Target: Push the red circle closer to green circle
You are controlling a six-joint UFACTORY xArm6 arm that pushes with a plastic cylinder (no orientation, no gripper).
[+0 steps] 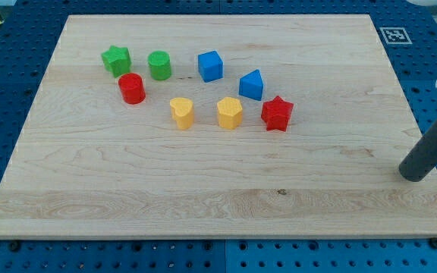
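Observation:
The red circle [132,88] stands on the wooden board [218,189] toward the view's upper left. The green circle [159,65] stands just up and to the right of it, a small gap between them. My tip [416,174] rests near the board's right edge, far to the right of both circles and below them in the view. It touches no block.
A green star [116,60] sits left of the green circle. A blue cube [211,66] and a blue block [252,84] lie to the right. Two yellow blocks [181,112] [229,113] and a red star [277,114] form a row below.

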